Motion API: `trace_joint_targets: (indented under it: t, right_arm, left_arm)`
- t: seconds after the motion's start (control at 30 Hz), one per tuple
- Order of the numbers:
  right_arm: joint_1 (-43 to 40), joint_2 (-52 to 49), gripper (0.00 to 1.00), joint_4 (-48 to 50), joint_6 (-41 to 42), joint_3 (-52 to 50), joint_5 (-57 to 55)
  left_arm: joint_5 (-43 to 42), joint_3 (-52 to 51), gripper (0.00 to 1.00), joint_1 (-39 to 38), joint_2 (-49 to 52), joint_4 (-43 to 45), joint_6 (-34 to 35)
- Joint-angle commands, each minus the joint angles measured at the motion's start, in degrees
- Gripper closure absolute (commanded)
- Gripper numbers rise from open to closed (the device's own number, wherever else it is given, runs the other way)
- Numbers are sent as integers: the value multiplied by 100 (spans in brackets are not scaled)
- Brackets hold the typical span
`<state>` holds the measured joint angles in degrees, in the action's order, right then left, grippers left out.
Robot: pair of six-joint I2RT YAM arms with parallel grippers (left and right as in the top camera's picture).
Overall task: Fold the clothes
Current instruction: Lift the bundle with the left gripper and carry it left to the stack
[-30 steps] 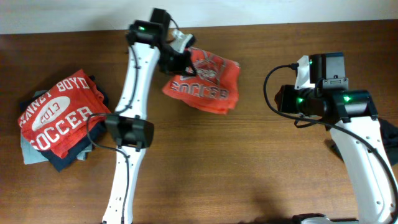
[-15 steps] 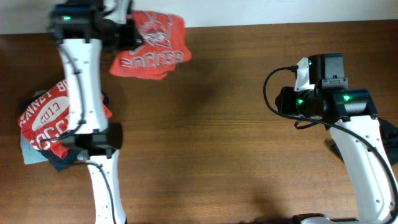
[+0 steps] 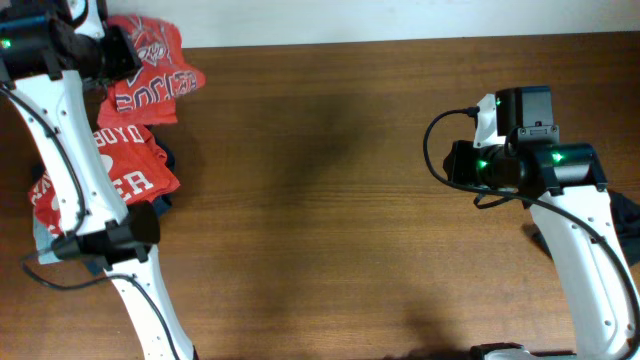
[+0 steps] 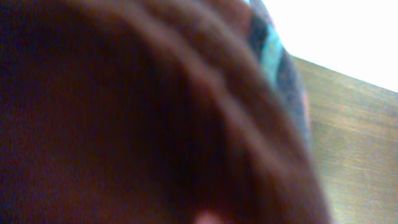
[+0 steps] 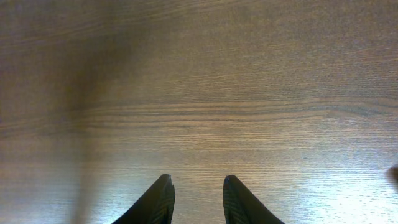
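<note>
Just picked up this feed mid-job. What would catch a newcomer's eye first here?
First, the red SOCCER tee, gripped by the left gripper at the far-left corner of the table, just beyond the clothes pile at the left edge. Next, the right gripper, with its jaws slightly apart and empty, over bare wood on the right side.

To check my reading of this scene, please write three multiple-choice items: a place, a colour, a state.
1. Where is the red tee held by the left gripper? A) far-left corner B) the middle C) beside the right arm
2. Its print colour? A) yellow B) white C) black
3. The right gripper is: A) shut on cloth B) open, empty C) out of view
Answers: 1A, it hangs by the stack at far left; 2B, white letters; 3B, only wood between its fingers.
</note>
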<state>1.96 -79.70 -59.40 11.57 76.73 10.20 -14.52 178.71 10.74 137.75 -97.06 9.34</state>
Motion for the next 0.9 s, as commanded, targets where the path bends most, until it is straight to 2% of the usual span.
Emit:
trace_joint_targets:
  t: [0.0, 0.2, 0.33, 0.43, 0.7, 0.87]
  right_arm:
    - [-11, -7, 68, 2, -17, 72, 35]
    - [-11, -7, 69, 2, -17, 72, 35]
    - [-11, -7, 69, 20, -15, 72, 35]
    - [-11, -7, 69, 11, -15, 72, 35]
    - [-11, -7, 69, 9, -17, 72, 35]
    - [-11, -7, 69, 26, -17, 72, 35]
  left_arm:
    - [461, 66, 100, -507, -1040, 35, 2]
    - [1410, -225, 100, -1307, -1661, 35, 4]
    - [1075, -660, 100, -1510, -1727, 35, 179]
    - [1196, -1113, 99, -1714, -1788, 35, 286]
    - [3150, -2192, 99, -2844, -2806, 35, 286]
    - [3545, -3438, 99, -3259, -3563, 44, 673]
